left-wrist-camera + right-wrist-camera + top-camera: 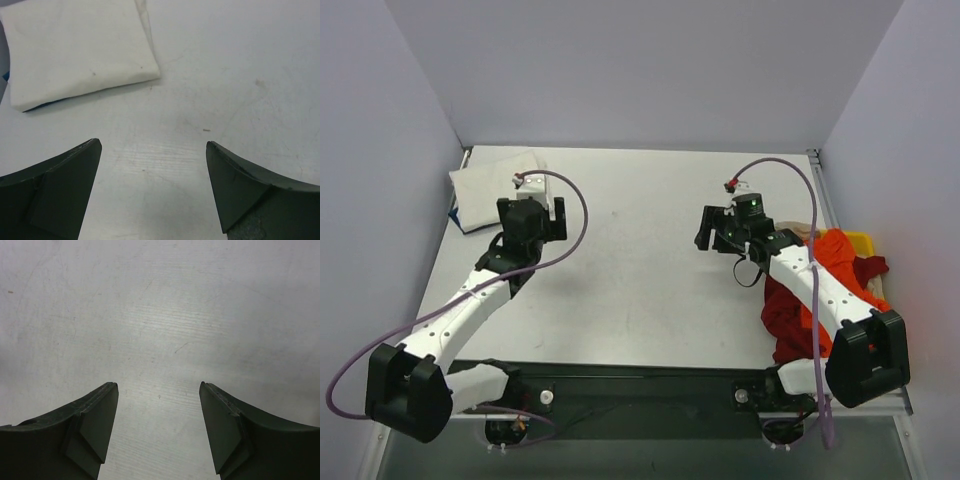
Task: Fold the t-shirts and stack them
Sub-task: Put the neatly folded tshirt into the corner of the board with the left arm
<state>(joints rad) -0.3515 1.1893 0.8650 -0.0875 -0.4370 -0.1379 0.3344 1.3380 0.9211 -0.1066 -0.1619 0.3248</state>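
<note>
**Top external view.** My left gripper (532, 222) hangs over the table (630, 210) on the left side, just beside a folded cream t-shirt (490, 188) that lies flat in the far-left corner. A sliver of dark blue t-shirt (454, 214) shows under the cream one at its left edge. My right gripper (718, 229) hangs over bare table right of centre. At the right edge, behind my right arm, an unfolded heap lies in and over a yellow bin (861, 240): an orange t-shirt (836, 256) on top, a dark red t-shirt (786, 312) spilling onto the table, and a bit of beige t-shirt (807, 230) at the far side.

**Left wrist view.** My left gripper (153, 145) has its jaws spread wide and holds nothing; only table surface shows between them. The folded cream t-shirt (75, 47) lies ahead and to the left, apart from both fingers.

**Right wrist view.** My right gripper (158, 385) likewise has its jaws spread apart and empty. Only the scuffed table (160, 305) shows in this view.
</note>
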